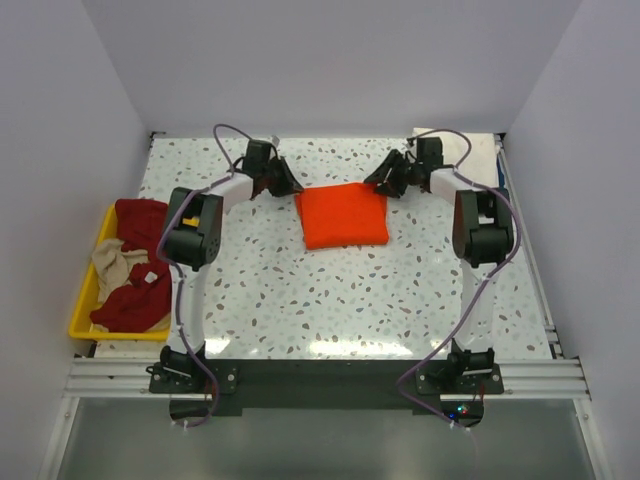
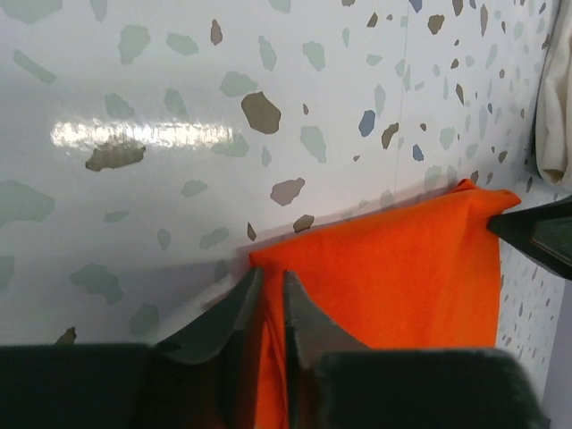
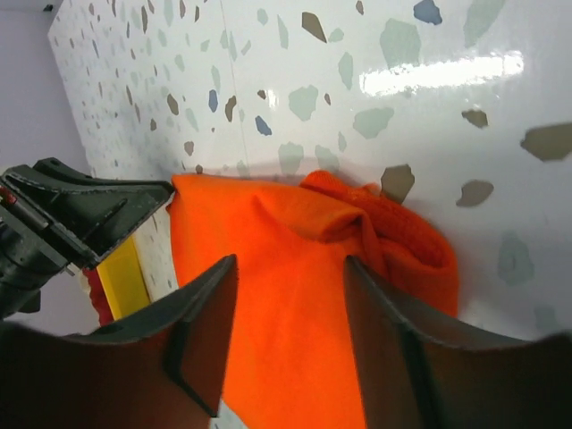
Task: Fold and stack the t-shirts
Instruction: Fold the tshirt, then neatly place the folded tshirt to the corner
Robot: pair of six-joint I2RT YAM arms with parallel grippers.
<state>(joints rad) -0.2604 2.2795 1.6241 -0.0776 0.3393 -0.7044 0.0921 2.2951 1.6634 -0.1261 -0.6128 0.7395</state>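
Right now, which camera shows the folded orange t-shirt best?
Top external: the whole orange t-shirt shows in full, a folded rectangle. Left wrist shows only one edge and the cloth beside it; right wrist shows a bunched corner close up, the rest cut off.

Bolted at the bottom edge of the overhead view: left arm (image 1: pixel 195 228) at lower left, right arm (image 1: pixel 483 228) at lower right. Rising up the frame, elbows bowed outward, forearms turned inward toward the upper middle. At the tips, left gripper (image 1: pixel 293 188) and right gripper (image 1: pixel 375 185), pointing at each other across a gap, level with one another. On the left gripper, jaws nearly together, only a thin slit between. On the right gripper, jaws spread well apart, both angled downward.
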